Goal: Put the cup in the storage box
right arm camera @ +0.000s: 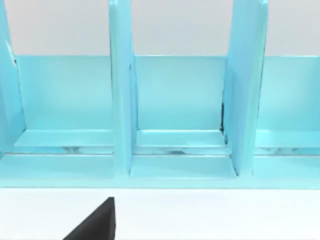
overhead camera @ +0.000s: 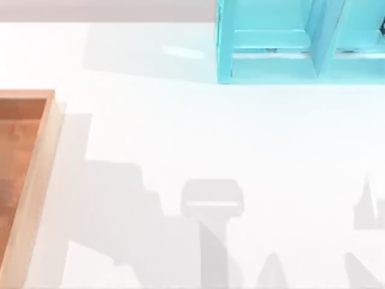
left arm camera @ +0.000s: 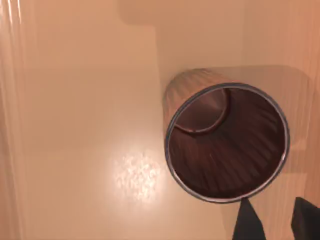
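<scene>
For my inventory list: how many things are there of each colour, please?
Reddish-brown: 1, the cup
Orange-tan: 1, the storage box
Turquoise: 1, the shelf unit
Total: 3

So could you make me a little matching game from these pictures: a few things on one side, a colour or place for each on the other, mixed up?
Things:
1. cup
2. storage box
3. shelf unit
4. table

Descriptions:
A. turquoise, with upright dividers
B. white, bearing grey shadows
C. reddish-brown and ribbed, on a wooden floor
D. orange-tan wood, at the top view's left edge

Pairs: 1-C, 2-D, 3-A, 4-B
</scene>
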